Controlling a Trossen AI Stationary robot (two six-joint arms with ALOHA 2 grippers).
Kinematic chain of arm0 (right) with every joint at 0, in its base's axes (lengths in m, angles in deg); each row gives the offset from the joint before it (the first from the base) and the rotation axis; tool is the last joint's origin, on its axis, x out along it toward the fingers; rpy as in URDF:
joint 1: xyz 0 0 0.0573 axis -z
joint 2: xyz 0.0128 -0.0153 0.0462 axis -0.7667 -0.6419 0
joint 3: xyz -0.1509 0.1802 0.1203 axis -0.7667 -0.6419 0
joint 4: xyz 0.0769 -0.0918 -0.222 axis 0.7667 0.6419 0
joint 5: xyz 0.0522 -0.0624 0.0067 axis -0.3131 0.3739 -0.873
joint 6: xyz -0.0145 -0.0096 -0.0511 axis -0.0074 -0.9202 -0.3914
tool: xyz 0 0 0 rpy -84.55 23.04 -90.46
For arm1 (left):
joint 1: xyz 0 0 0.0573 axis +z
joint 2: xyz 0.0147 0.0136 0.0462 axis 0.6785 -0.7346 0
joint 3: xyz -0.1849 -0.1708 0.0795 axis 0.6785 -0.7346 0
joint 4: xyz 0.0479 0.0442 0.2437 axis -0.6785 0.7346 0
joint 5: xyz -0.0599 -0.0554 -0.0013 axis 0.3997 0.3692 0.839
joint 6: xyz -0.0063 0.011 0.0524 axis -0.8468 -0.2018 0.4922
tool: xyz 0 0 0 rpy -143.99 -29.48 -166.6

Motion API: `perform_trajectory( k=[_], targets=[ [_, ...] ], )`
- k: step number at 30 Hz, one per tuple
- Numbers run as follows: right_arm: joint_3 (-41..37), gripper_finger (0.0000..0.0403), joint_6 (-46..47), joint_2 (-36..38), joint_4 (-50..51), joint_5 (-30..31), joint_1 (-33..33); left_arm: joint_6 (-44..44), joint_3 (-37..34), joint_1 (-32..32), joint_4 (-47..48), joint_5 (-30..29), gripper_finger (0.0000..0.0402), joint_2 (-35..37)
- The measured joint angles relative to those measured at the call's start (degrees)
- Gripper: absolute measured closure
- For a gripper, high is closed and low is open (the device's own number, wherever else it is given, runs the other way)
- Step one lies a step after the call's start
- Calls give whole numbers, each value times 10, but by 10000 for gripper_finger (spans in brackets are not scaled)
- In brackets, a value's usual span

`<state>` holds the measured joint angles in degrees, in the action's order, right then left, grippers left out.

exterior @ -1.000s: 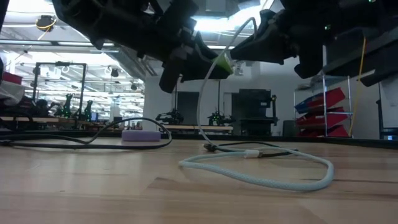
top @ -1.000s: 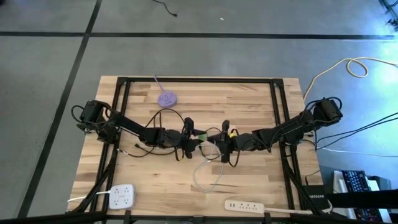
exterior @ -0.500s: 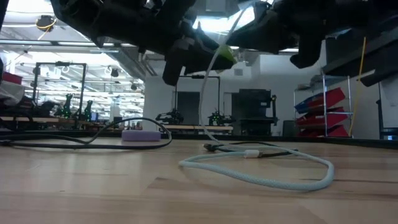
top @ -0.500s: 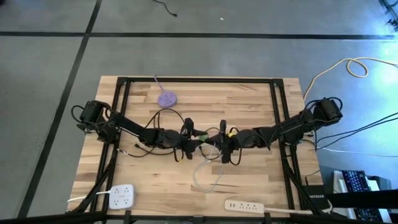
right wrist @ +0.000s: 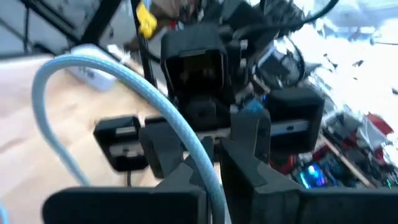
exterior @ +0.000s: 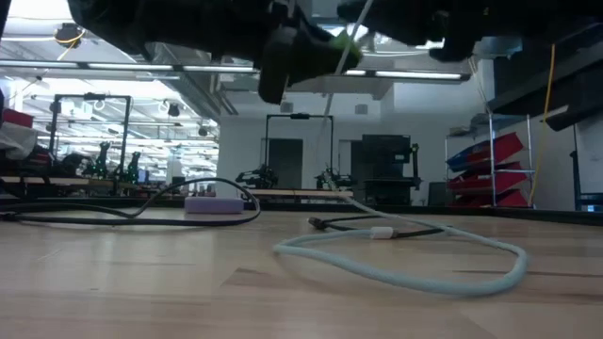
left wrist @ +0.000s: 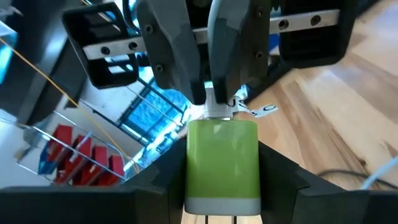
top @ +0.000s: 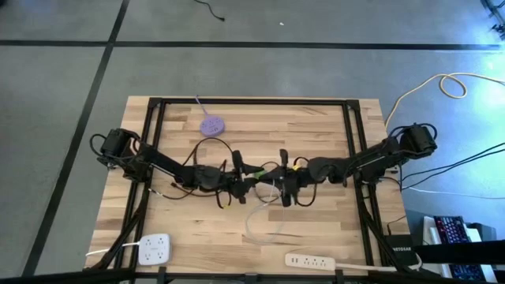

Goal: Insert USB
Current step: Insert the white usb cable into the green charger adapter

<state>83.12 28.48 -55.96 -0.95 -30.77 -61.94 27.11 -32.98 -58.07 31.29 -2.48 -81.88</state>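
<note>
Above the wooden table (top: 316, 229), left gripper (left wrist: 222, 186) clamping a boxy green adapter (left wrist: 222, 163), right gripper (top: 278, 180) pinching the pale braided cable (exterior: 405, 273).

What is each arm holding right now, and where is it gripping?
The left end effector clamps the green charger block by its sides. The right end effector pinches the pale cable just behind its plug.

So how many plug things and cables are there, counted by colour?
White power strips: 2, a square one and a long one
Purple puck: 1
Green charger: 1
Pale cable: 1
Total: 5
</note>
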Motion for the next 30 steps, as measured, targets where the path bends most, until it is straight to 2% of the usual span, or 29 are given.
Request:
perform_trajectory(
  k=[4, 12, 17, 22, 27, 30],
  targets=[
    [0, 393, 1, 0, -21, -41, 7, 3, 0, -3, -21, 15, 278, 0],
    [0, 393, 2, 1, -12, -37, 6, -3, -1, -4, -32, 36, 278, -1],
    [0, 393, -2, 0, -41, -29, 6, -3, -1, -4, -43, 37, 278, -1],
    [0, 393, -4, 0, 4, -59, 7, -2, -1, -4, -31, 45, 278, -1],
    [0, 393, -2, -1, -28, 1, 10, -3, -1, -3, -34, 25, 278, -1],
    [0, 393, -7, -1, -20, -45, 11, -3, 0, -4, -32, 32, 278, 0]
  ],
)
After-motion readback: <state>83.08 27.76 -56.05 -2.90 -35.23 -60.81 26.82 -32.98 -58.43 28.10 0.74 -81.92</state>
